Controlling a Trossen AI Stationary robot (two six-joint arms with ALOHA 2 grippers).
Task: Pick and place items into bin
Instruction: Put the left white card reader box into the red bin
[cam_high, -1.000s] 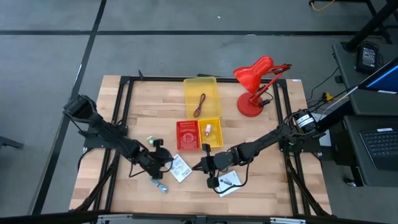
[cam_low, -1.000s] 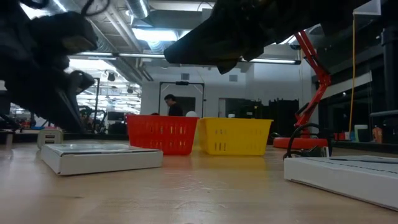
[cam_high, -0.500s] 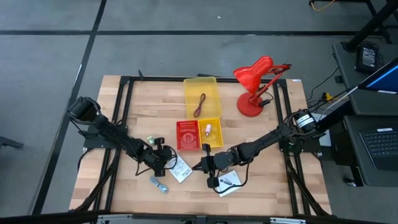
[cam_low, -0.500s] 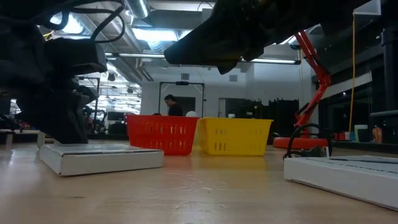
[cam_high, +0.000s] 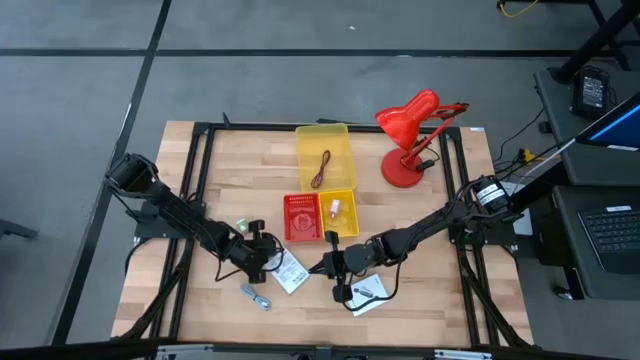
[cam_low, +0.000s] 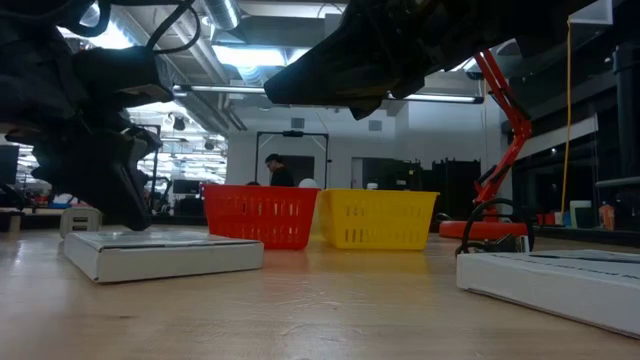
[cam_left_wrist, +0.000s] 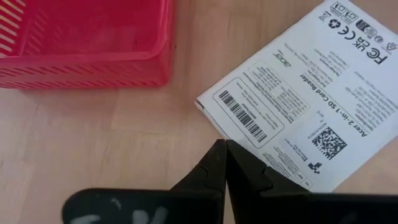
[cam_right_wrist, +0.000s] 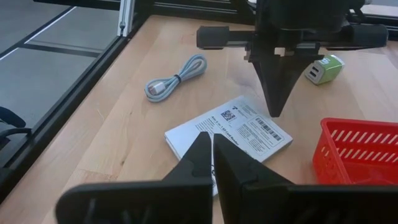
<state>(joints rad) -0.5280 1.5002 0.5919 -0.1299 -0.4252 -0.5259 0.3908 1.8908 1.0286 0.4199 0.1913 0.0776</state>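
A white printed packet lies flat on the wooden table near its front, in front of the red bin. My left gripper is shut and slants down, with its tips at that packet's edge. My right gripper is shut and hovers above the table between this packet and a second white packet. A pale blue-and-silver coiled piece lies near the front edge. A small green piece lies behind my left gripper. A dark red cord lies in the large yellow bin. My left gripper's shut fingertips come from above, slanting down, and stand at the packet's barcode corner. The packet lies flat on the table. I cannot tell whether the tips touch it.
A small yellow bin holding a small pale item stands beside the red bin. The big red desk lamp stands at the far right. A black metal frame runs around the table. In the low view a person stands far behind the bins.
My left gripper has shifted a little toward the table's right and down, coming to the white packet's edge. It stays shut. The packet has not moved.
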